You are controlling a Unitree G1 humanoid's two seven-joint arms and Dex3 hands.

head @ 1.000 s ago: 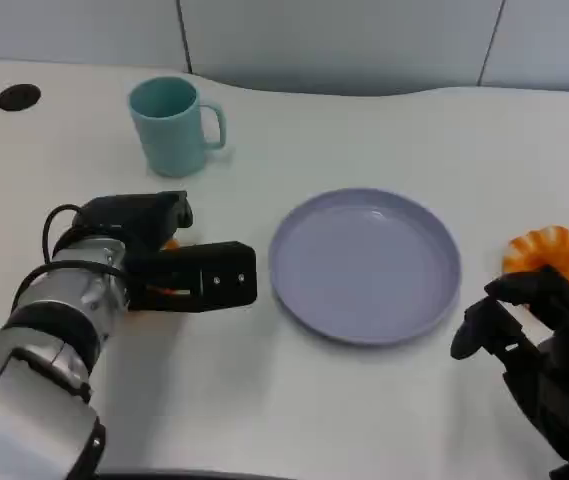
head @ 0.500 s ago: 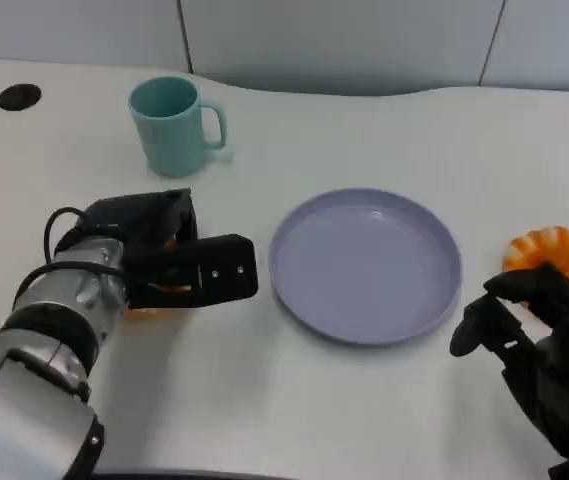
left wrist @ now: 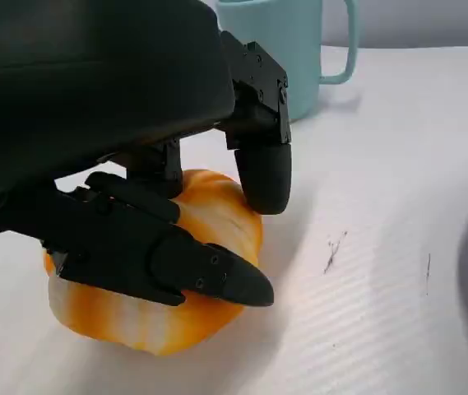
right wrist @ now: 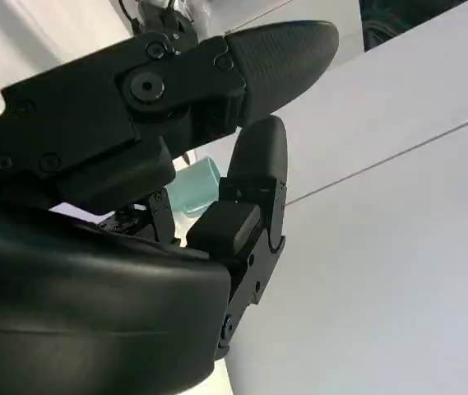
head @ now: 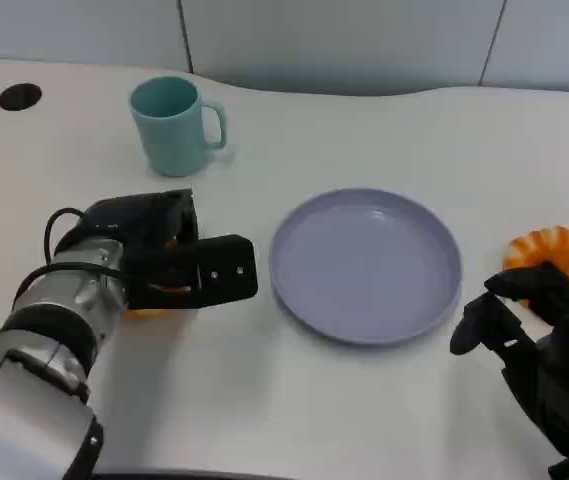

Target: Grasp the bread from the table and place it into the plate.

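White tabletop (head: 264, 400): my left hand (head: 179, 265) cups the bread (left wrist: 155, 288), fingers (left wrist: 192, 267) curled around it—I should firm the grip before lifting toward the plate (head: 366, 265)—while my right hand (head: 534, 345) hovers closed, holding nothing.

You see a teal mug (head: 171, 125) standing upright on the white table (head: 384, 420), handle toward the right, and a dark round hole (head: 18, 97) near the table's far left edge.
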